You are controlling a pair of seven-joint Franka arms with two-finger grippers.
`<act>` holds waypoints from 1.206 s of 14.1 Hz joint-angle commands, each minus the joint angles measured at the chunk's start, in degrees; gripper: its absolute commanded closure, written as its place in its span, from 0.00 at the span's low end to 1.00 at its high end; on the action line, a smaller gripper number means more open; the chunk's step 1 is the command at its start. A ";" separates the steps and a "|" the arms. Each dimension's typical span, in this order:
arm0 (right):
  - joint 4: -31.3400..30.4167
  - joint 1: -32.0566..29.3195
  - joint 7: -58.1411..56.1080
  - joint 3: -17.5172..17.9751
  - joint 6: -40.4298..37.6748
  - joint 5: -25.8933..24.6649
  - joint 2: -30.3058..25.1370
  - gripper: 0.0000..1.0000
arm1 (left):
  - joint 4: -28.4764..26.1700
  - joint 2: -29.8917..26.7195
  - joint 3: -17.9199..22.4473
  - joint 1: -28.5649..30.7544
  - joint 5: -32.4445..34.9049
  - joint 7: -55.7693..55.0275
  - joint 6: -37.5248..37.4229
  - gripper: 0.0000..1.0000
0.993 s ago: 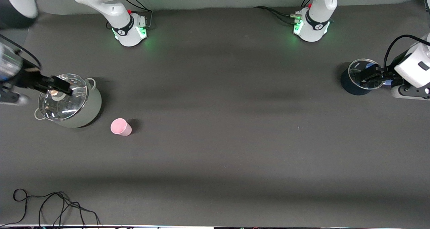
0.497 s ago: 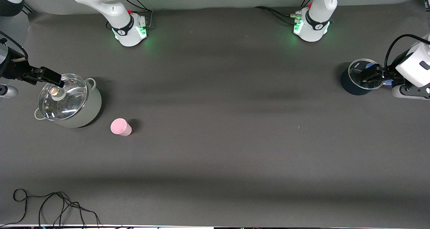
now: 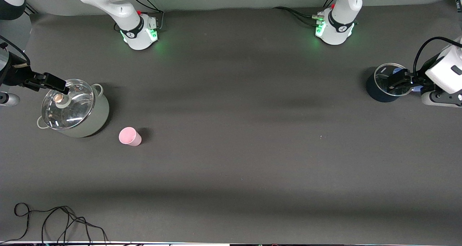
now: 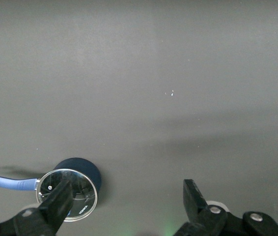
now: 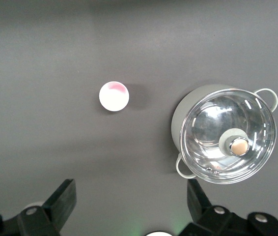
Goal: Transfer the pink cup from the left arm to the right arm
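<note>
Pink cup: stands on the worktop just beside the lidded pot, nearer to the front camera than the pot, at the right arm's end. It appears to rest mouth-up, its closed base downward, though that is a judgement.

Lidded pot: pale grey, glass lid with a knob, two side handles; it serves as the landmark here.

Right gripper: up in the air over the rim of the lidded pot, fingers spread wide, holding nothing. The cup is apart from it.

Left gripper: over the dark blue saucepan at the left arm's end, well apart from the lidded pot; fingers spread, empty. This arm waits.

Step in hand: neither gripper holds the cup, and it lies at the right arm's end. That fits a hand-over already done and the cup set down there, or a cup waiting to be fetched; the pictures do not settle which.

Next move: cannot be named for certain. Any grasp of the cup would call for open fingers lowered squarely around its tapered wall, clear of the pot.
</note>
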 commanded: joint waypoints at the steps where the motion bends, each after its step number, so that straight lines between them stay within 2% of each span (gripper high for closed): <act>1: 1.55 -1.09 -0.93 0.65 -1.17 -1.22 0.74 0.00 | 0.38 -0.43 1.00 -0.99 -0.77 0.97 -0.09 0.00; 2: 1.55 -3.62 -0.93 2.13 -1.16 -1.13 0.74 0.00 | 0.47 -0.34 1.00 -0.99 -0.77 0.36 -0.09 0.00; 3: 1.64 -6.43 -1.63 5.63 -1.16 -1.13 0.74 0.00 | 1.26 0.44 1.00 -0.99 -0.77 1.05 -0.09 0.00; 4: 1.81 -8.37 -3.72 7.49 -1.16 -1.31 0.65 0.00 | 2.66 1.32 1.00 -0.99 -0.77 0.97 -0.18 0.00; 6: 1.90 -7.09 -4.27 7.16 -0.47 -1.22 0.82 0.00 | 4.77 2.47 1.00 -1.08 -0.68 0.88 -0.27 0.00; 7: 1.90 -5.86 -4.10 6.11 -0.20 -1.22 0.82 0.00 | 4.87 2.47 1.00 -1.17 -0.68 0.80 -0.18 0.00; 9: 2.07 -5.93 -3.83 6.28 0.68 -1.22 0.74 0.00 | 4.78 2.65 0.91 -0.99 -0.68 0.79 -0.36 0.00; 12: 2.60 -5.76 -4.27 6.28 6.11 -0.96 1.17 0.00 | 4.87 3.00 1.00 -0.99 -0.68 1.06 -0.27 0.00; 17: 6.02 -6.11 -4.18 6.19 2.10 1.14 0.91 0.00 | 4.87 3.09 1.00 -0.99 -0.68 1.15 -0.27 0.00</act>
